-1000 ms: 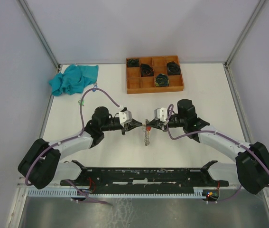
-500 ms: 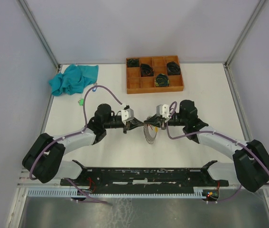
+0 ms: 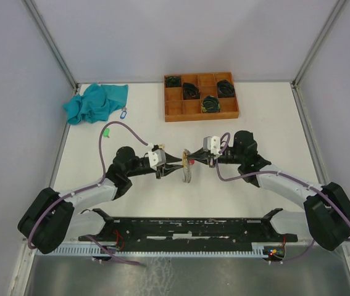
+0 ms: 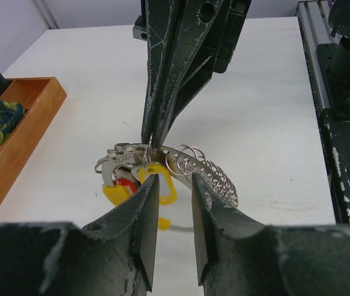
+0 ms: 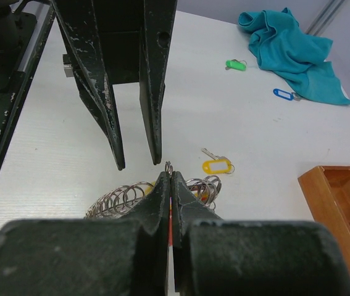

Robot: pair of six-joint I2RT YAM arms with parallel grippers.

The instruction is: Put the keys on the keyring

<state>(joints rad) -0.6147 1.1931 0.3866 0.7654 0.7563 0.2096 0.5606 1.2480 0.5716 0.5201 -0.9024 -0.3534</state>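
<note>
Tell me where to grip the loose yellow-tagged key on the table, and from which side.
Take the yellow-tagged key by its oval tag, across the narrow width, coming straight down. It lies flat on the table, and the tag looks bulkier than the metal blade.
</note>
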